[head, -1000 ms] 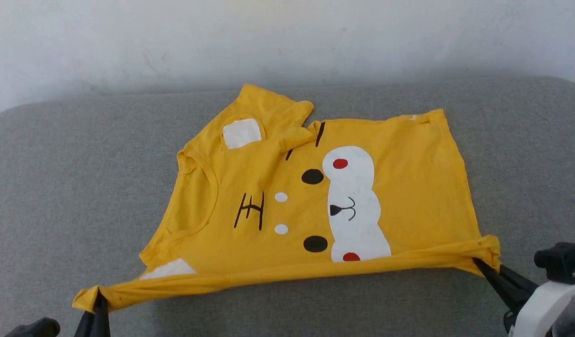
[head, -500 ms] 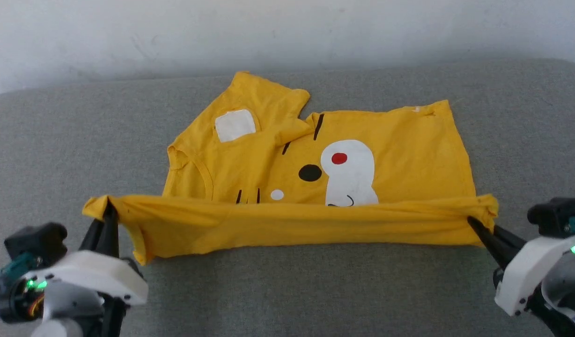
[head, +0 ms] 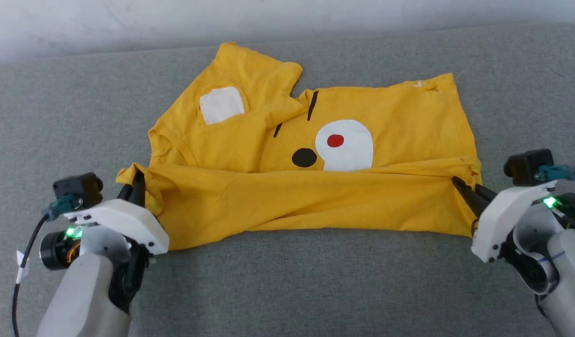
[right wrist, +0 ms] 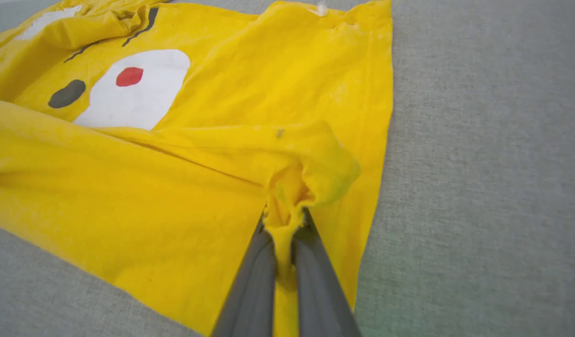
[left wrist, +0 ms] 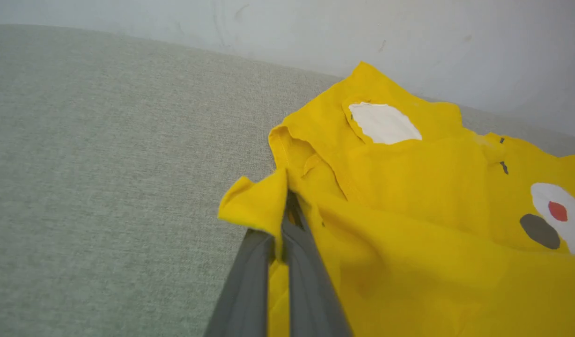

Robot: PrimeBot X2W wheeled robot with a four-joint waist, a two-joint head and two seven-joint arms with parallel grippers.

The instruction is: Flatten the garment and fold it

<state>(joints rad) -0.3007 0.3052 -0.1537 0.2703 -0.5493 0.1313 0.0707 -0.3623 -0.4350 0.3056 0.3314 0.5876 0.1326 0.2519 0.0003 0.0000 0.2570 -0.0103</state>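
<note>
**Yellow shirt doubled over, both corners pinched**

A grey fabric surface (head: 287,290) runs back to a pale wall (head: 269,18). The garment (head: 409,121) lies on it print up, its near edge lifted and doubled toward the wall. This flap hides the lower part of the white oval (head: 346,150). The left gripper (head: 136,183) is clamped on the flap's left corner and the right gripper (head: 456,182) on its right, cloth bunched between the fingers. A crumpled sleeve (head: 278,112) overlaps the chest beside the white patch (head: 221,104). The red dot (head: 335,140) and black dot (head: 304,157) sit just above the fold.
</note>
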